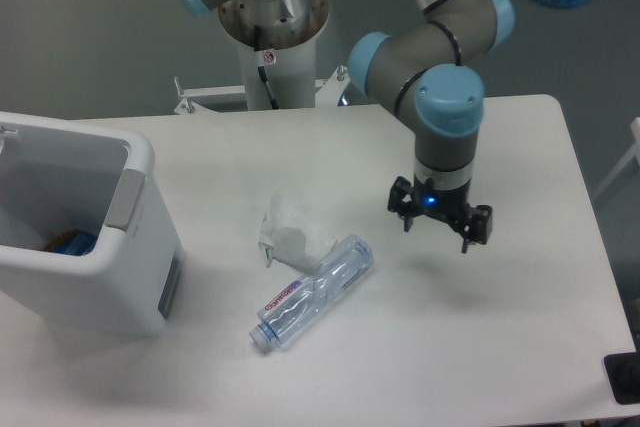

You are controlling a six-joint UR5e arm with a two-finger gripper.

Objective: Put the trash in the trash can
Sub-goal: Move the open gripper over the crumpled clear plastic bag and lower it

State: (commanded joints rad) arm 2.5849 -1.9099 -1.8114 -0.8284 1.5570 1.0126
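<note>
Claw (pixel 436 230) hangs above the desk (pixel 480 347) with its fingers spread wide, empty, to the right of the trash. Crumpled white wad (pixel 290 235) touches the crushed clear bottle (pixel 312 291) mid-desk, both near the white trash can (pixel 85 247) at left.

At centre right the gripper (pixel 437 227) hangs above the white bench (pixel 520 347), fingers spread and empty. Left of it, mid-frame, a crumpled white wad (pixel 290 234) touches a crushed clear bottle (pixel 313 292). The white trash can (pixel 95 282) stands at the left edge
</note>
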